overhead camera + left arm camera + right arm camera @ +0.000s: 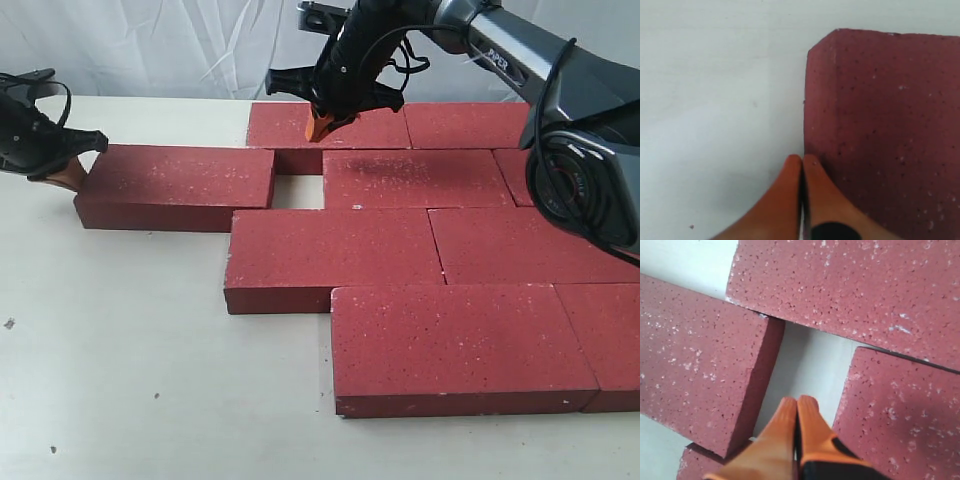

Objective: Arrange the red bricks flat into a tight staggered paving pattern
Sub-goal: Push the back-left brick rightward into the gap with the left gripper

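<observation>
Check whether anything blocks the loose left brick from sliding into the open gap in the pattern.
No object lies in the gap. The shut right gripper hangs over it, well above the table. The left gripper sits at the loose brick's outer end.

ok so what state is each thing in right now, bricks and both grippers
loose dark-red rectangular paving brick: flat, separated from its row by a gap
other dark-red paving bricks: flat, packed in staggered rows
left gripper: fingers shut, at the loose brick's outer end
right gripper: fingers shut, above the gap
</observation>
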Robot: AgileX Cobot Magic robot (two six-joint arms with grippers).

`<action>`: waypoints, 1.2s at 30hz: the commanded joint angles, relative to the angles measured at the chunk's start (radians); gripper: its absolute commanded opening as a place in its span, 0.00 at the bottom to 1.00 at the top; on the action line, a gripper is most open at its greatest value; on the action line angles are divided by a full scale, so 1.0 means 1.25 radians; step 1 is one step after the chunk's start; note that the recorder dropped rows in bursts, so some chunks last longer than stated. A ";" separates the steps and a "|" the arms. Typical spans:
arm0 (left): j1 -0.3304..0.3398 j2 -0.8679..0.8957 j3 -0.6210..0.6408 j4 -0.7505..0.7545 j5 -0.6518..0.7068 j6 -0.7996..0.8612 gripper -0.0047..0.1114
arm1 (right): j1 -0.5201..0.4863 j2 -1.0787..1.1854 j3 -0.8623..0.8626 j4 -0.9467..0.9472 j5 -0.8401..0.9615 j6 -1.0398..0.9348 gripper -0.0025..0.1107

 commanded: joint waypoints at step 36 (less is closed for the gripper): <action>-0.130 0.000 0.004 -0.066 -0.021 0.000 0.04 | -0.002 -0.012 0.000 -0.012 0.005 -0.018 0.02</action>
